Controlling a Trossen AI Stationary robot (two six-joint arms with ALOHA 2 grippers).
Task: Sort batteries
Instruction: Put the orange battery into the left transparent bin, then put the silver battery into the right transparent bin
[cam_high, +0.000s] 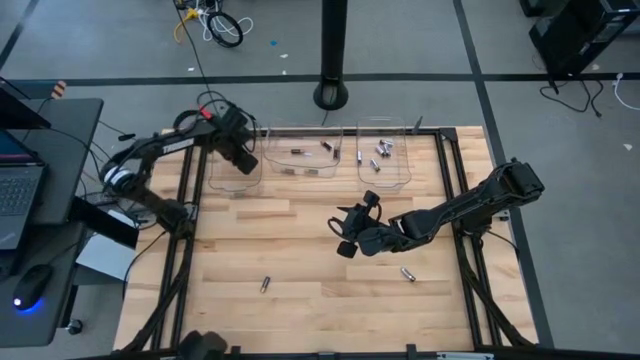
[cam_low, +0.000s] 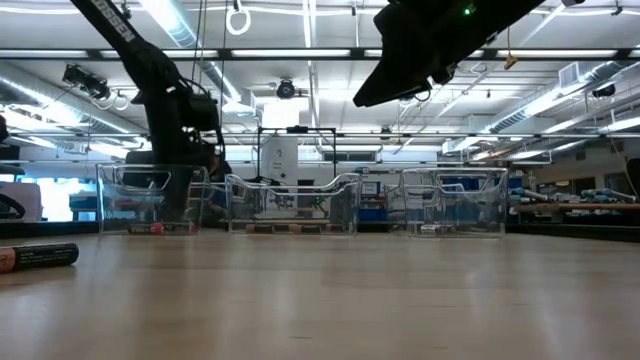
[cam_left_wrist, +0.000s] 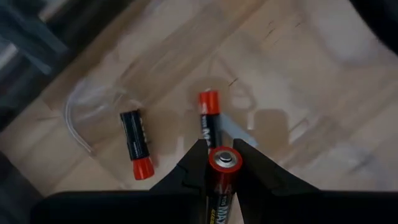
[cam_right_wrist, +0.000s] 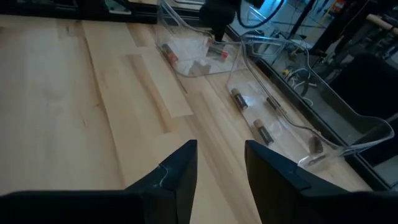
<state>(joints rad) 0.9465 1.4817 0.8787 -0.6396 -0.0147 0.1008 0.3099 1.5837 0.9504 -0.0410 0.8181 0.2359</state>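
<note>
My left gripper (cam_left_wrist: 221, 154) hovers over the left clear bin (cam_high: 232, 178), shut on a black battery with a red end (cam_left_wrist: 218, 194). Two more black, red-ended batteries (cam_left_wrist: 136, 143) (cam_left_wrist: 209, 118) lie on that bin's floor below it. My right gripper (cam_right_wrist: 221, 167) is open and holds nothing, raised above the middle of the table (cam_high: 352, 236). Two loose batteries lie on the wood, one (cam_high: 265, 284) toward the near left and one (cam_high: 408, 273) near the right arm. One of them shows at the left of the low view (cam_low: 38, 256). The middle bin (cam_high: 305, 152) and right bin (cam_high: 385, 158) hold several batteries. My left gripper pinches the battery between its two fingers, coming from above and pointing down into the left bin. The battery lies crosswise to the fingers, and its end with the silver terminal (cam_left_wrist: 223, 159) pokes out between the fingertips. It is lifted clear of the bin floor.
Three clear bins stand in a row along the table's far edge. Dark rails run down the table's left and right sides (cam_high: 455, 200). A desk with a laptop and mouse (cam_high: 30, 285) stands left of the table. Bare wood lies between the bins and the loose batteries.
</note>
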